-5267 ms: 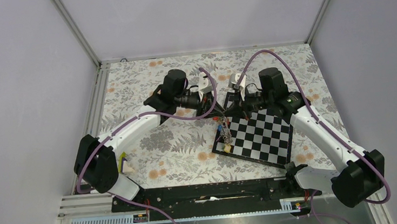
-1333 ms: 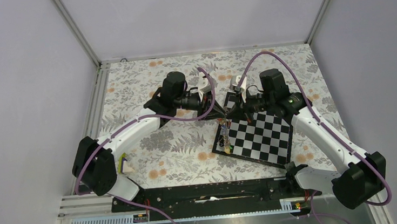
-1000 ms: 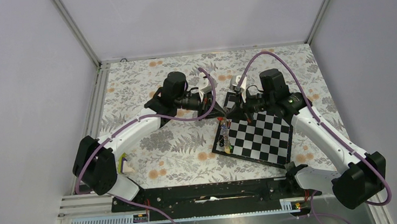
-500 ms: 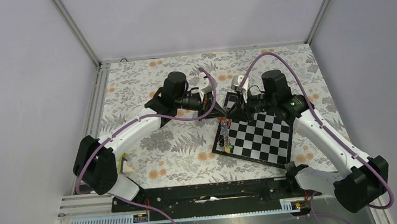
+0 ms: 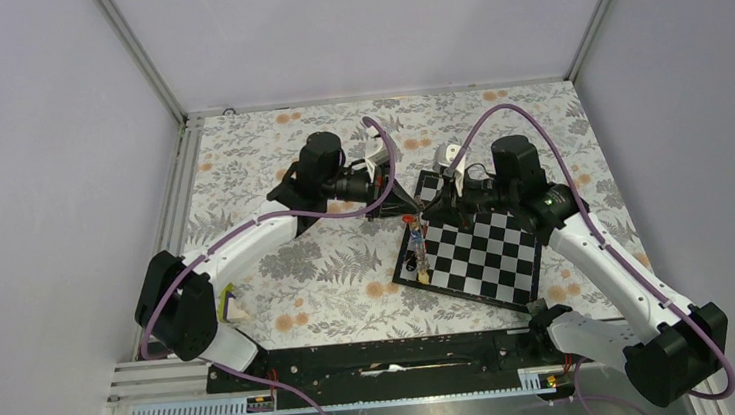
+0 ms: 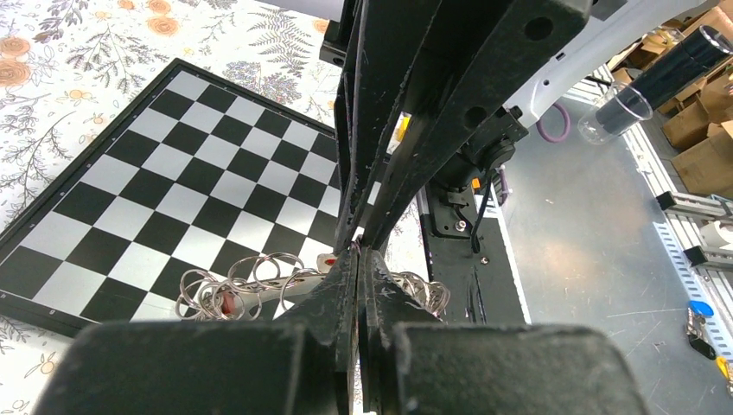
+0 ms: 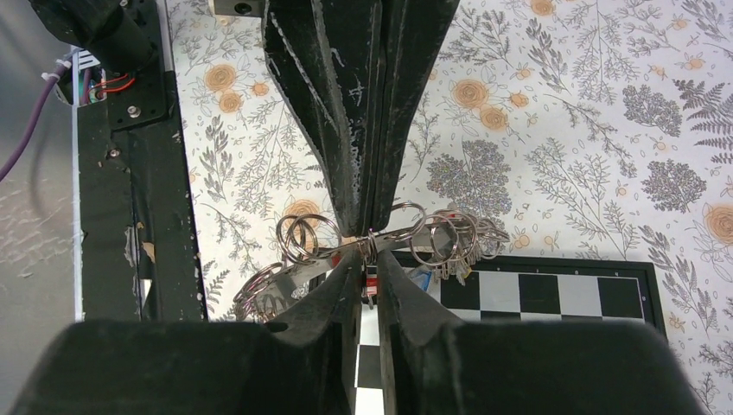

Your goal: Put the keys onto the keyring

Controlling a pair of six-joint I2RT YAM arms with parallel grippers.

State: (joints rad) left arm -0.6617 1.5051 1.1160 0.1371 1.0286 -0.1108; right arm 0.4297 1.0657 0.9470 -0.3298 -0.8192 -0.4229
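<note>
Threading step, I'd say: keyrings [image 5: 418, 251] bunched along chessboard's [image 5: 493, 257] left edge, toward its far corner. Left end effector [image 6: 360, 252] clenched at the bunch; right end effector [image 7: 369, 258] nearly closed (grip unclear). Next: isolate one key, feed it onto keyring.

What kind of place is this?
Probably a robot test lab, not a house: a left arm and right arm bolted by a flowery table, plain grey walls boxing it in, cardboard boxes nearby.
</note>
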